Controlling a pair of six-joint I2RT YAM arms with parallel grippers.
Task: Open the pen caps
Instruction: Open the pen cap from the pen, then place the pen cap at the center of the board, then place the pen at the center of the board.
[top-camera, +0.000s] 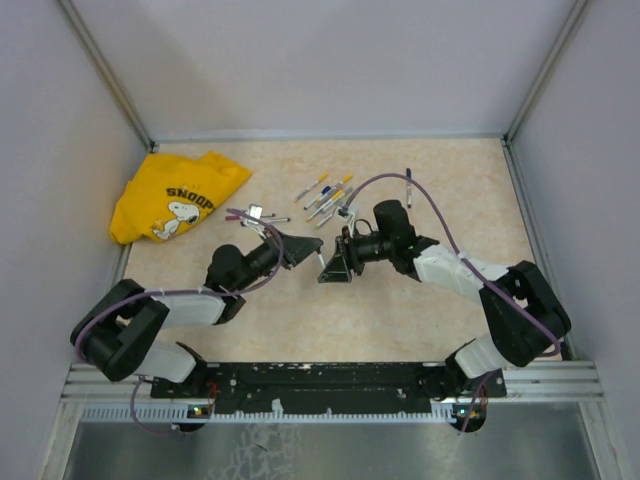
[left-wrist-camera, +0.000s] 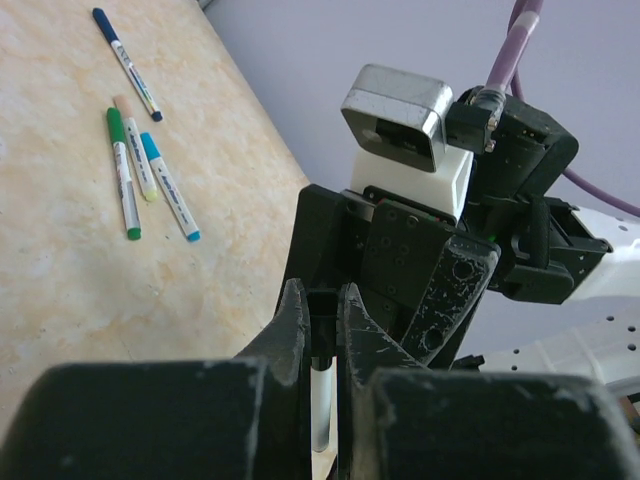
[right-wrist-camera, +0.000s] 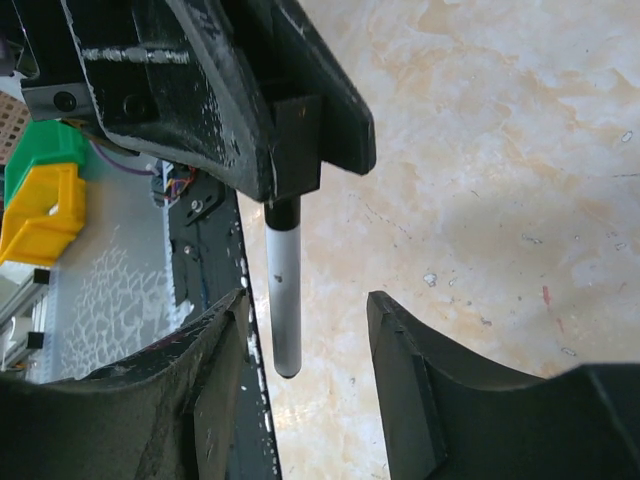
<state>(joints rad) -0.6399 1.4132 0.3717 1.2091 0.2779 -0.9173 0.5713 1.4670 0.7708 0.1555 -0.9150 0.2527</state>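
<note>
- the black left gripper (left-wrist-camera: 320, 308) is clamping shut on the dark top end of a grey-white pen barrel (right-wrist-camera: 285, 290).
- the black right gripper (right-wrist-camera: 305, 315) is gaping around that barrel, touching nothing; closing off-centre, it is risking tugging the barrel askew.
- beyond the barrel, thin markers (top-camera: 325, 197) are lying with stubby coloured pen caps (left-wrist-camera: 114, 120) on.
- beyond the table's edge, yellow and green plastic bins (right-wrist-camera: 40, 200) are sitting, contents hidden.

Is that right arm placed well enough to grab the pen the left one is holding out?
Probably yes. The left gripper is shut on the pen, and the pen's free end sticks out between the open fingers of the right gripper with nothing in between, so closing should catch it.
</note>
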